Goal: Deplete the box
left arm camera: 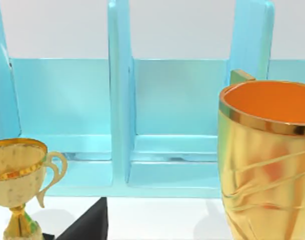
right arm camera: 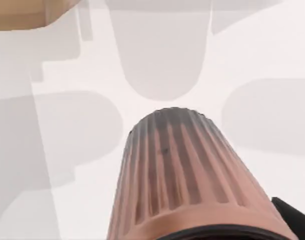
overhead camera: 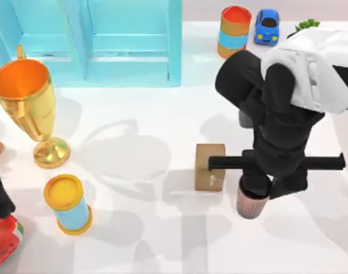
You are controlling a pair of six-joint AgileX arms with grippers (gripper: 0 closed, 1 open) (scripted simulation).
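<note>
At the far left edge of the white table (overhead camera: 162, 240), the left arm sits parked, a black shape above a red object with green and white trim (overhead camera: 3, 242); whether its gripper is spread or pressed together cannot be told. Just beside it, toward the middle, stands a tall gold trophy cup with an orange inside (overhead camera: 23, 108), and nearer the front a short blue can with a yellow lid and rims (overhead camera: 68, 204). Behind the trophy, along the back, a pale turquoise shelf unit with upright dividers (overhead camera: 105, 43) spans the left half. The left wrist view also shows a smaller gold two-handled trophy (left arm camera: 17, 185) in front of that shelf.

Near the centre lies the small brown cardboard box (overhead camera: 210, 166), flat on the table. Right beside it, the right gripper (overhead camera: 259, 188) hangs over a ribbed pinkish-brown cup (overhead camera: 251, 202), apparently pinching its upper end; the right wrist view shows the cup (right arm camera: 185, 175) hanging just below the camera. This looks like an item taken out of the box and held clear of it, though that is a judgement.

At the back right stand an orange can with a blue band (overhead camera: 234, 31) and a small blue toy car (overhead camera: 267, 25), well apart from the work. Nothing blocks the right arm.
</note>
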